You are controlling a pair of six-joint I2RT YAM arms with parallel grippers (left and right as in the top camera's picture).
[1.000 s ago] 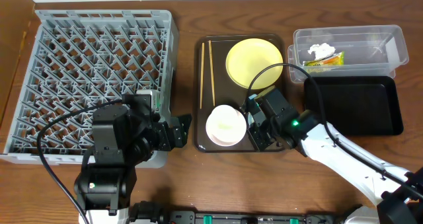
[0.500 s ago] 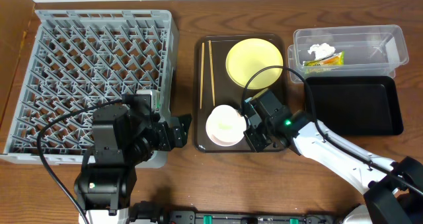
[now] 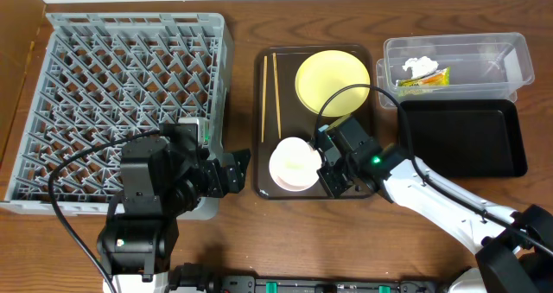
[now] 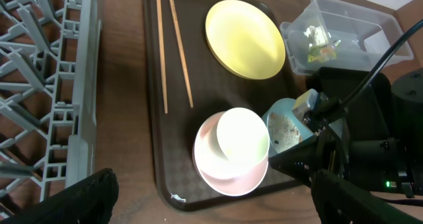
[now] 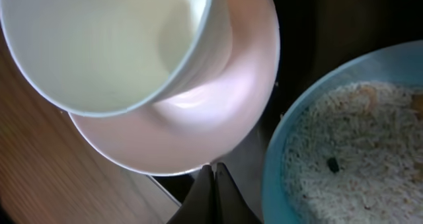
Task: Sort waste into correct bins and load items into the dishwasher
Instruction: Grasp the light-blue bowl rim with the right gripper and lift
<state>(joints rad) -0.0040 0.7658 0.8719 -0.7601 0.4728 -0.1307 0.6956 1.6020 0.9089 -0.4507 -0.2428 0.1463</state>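
Note:
A dark brown serving tray (image 3: 270,189) holds two chopsticks (image 3: 270,94), a yellow plate (image 3: 332,81) and a white cup (image 3: 294,162) on a pink plate (image 4: 231,174). A light blue bowl (image 4: 285,126) with rice scraps (image 5: 337,151) sits right of them, under my right arm. My right gripper (image 5: 213,174) is shut and empty, its tips between the pink plate (image 5: 198,125) and the blue bowl's rim (image 5: 274,184). My left gripper (image 4: 211,211) is open, high up by the tray's front left. The tissue (image 3: 418,66) and wrapper (image 3: 423,79) lie in the clear tub (image 3: 510,51).
The grey dish rack (image 3: 121,94) fills the left side, with nothing in it. The black tray (image 3: 467,142) lies at the right, in front of the clear tub. My left arm stands by the rack's front right corner.
My right gripper has shifted slightly left and forward, toward the white cup and pink plate. The left arm has not moved.

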